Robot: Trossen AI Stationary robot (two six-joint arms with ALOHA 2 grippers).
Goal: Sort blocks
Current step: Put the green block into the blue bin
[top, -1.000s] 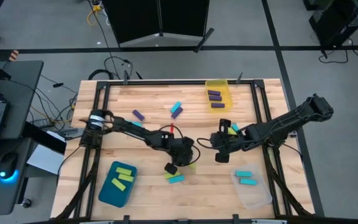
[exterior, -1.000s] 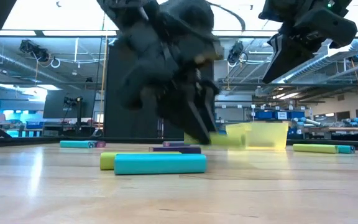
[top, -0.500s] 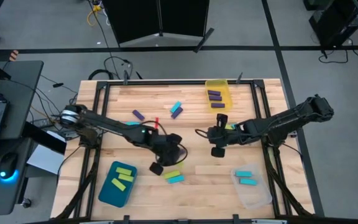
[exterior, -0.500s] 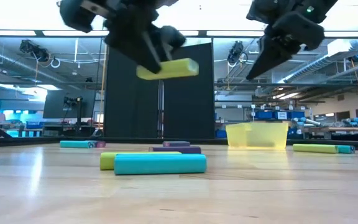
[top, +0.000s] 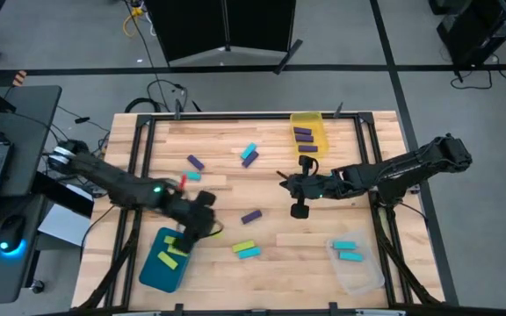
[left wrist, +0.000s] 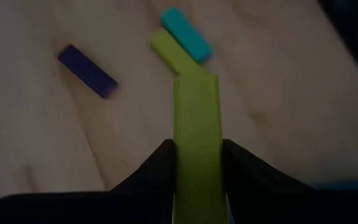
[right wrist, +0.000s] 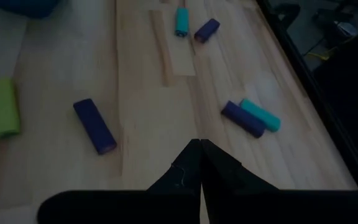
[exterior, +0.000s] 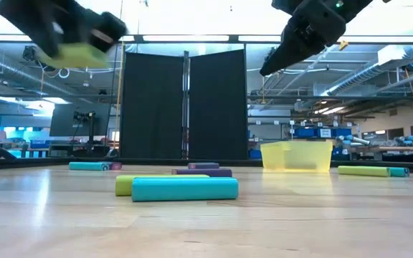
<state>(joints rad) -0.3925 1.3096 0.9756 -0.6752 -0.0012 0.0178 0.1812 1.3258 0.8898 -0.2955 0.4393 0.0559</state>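
No brand, label or writing legible anywhere. Left gripper (top: 198,230) clamped on one lime green block (left wrist: 196,134), held above the near-left tabletop (top: 288,250) at the edge of the teal bin (top: 152,270). In that bin, three lime green blocks (top: 173,252). In the yellow bin (top: 320,125), three purple blocks (top: 304,135). In the clear bin (top: 363,274), two cyan blocks (top: 348,251). Loose on the wood: one purple block mid-table (top: 251,216), one purple block farther left (top: 195,162), a cyan-and-purple pair (top: 249,154), a lime-and-cyan pair (top: 245,249) near the front. Right gripper (top: 299,209) raised mid-table, fingers pressed together, holding nothing.
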